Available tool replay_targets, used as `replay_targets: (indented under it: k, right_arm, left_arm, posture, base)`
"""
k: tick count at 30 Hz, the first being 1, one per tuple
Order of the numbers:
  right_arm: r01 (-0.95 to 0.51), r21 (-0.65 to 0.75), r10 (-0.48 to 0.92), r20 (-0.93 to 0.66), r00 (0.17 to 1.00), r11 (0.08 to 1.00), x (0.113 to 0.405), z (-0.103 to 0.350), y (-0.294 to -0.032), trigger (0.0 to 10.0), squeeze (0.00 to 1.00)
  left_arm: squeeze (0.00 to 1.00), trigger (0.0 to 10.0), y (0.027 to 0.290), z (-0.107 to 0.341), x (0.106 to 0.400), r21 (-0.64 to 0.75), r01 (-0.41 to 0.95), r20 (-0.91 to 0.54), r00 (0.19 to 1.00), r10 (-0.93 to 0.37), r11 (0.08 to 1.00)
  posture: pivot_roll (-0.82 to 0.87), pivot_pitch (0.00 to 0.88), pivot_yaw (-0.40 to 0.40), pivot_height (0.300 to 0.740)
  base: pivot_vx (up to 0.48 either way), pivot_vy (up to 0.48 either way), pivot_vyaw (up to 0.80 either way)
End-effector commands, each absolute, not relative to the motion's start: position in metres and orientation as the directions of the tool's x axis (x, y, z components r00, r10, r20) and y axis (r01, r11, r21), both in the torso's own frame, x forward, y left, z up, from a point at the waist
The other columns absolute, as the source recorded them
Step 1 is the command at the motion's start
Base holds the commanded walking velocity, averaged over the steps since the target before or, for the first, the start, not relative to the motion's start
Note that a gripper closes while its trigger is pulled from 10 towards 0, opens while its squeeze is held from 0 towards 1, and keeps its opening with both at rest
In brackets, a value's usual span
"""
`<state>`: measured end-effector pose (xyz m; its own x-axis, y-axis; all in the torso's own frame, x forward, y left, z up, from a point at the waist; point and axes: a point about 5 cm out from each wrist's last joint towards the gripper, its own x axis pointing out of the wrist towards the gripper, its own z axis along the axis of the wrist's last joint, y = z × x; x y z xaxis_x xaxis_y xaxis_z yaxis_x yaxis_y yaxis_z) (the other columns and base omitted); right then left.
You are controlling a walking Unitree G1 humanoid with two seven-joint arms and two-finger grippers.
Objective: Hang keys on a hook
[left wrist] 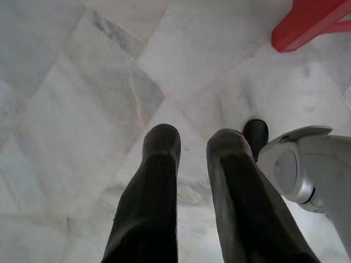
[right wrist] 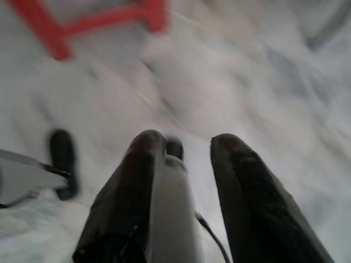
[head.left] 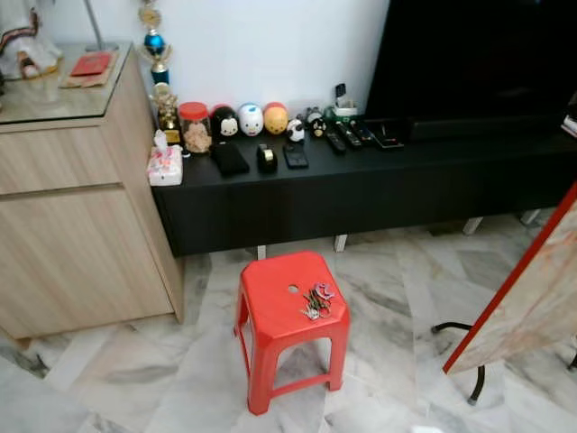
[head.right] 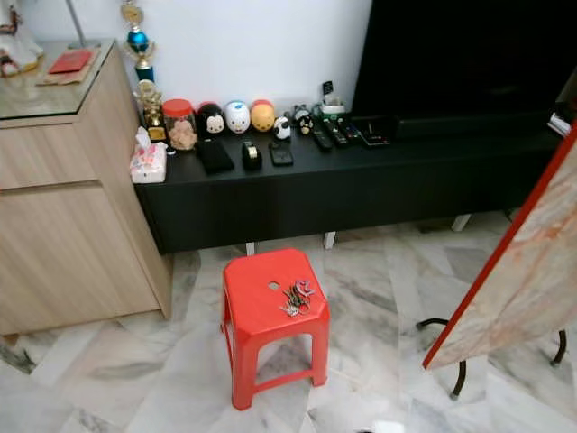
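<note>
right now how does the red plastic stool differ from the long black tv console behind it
The red plastic stool is small, bright and square-topped on four legs; the long black tv console is dark, low and stretches along the wall. The stool carries just a bunch of keys; the console holds many small items. Both stand on the marble floor.

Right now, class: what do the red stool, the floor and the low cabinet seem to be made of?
Red stool: moulded plastic, probably; one smooth glossy piece. Floor: polished marble or marble-look tile, grey veins and joints. Low cabinet: matt black board, likely laminate.
</note>
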<state>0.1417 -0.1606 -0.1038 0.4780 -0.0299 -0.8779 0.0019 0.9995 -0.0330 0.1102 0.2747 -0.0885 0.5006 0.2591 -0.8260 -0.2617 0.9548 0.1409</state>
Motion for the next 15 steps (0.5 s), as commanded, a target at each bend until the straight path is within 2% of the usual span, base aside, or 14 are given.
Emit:
replay_targets:
  k: [1, 4, 10, 15]
  right_arm:
    - [-0.032, -0.059, -0.036, -0.869, 0.494, 0.998, 0.146, -0.102, -0.167, 10.0, 0.0]
    - [-0.058, -0.069, -0.029, -0.855, 0.518, 0.996, 0.158, -0.097, -0.17, 10.0, 0.0]
    - [-0.056, -0.073, -0.031, -0.84, 0.542, 0.996, 0.168, -0.091, -0.187, 10.0, 0.0]
    - [-0.008, -0.025, -0.017, -0.847, 0.531, 1.0, 0.162, -0.092, -0.195, 10.0, 0.0]
  left_arm:
    - [0.0, 10.0, 0.271, -0.09, 0.111, 0.132, -0.258, -0.832, 0.495, 0.249, 0.957]
    - [0.0, 10.0, 0.271, -0.09, 0.112, 0.132, -0.259, -0.831, 0.497, 0.249, 0.957]
    - [0.0, 10.0, 0.271, -0.09, 0.112, 0.131, -0.255, -0.832, 0.498, 0.246, 0.958]
    - [0.0, 10.0, 0.271, -0.09, 0.111, 0.137, -0.247, -0.831, 0.499, 0.247, 0.959]
  posture:
    - [0.05, 0.0, -0.039, 0.74]
    - [0.05, 0.0, -0.038, 0.74]
    - [0.05, 0.0, -0.034, 0.74]
    - [0.05, 0.0, -0.036, 0.74]
  base:
    - [0.0, 0.307, 0.0]
    - [0.0, 0.309, 0.36]
    - [0.0, 0.306, 0.71]
    - [0.0, 0.0, 0.0]
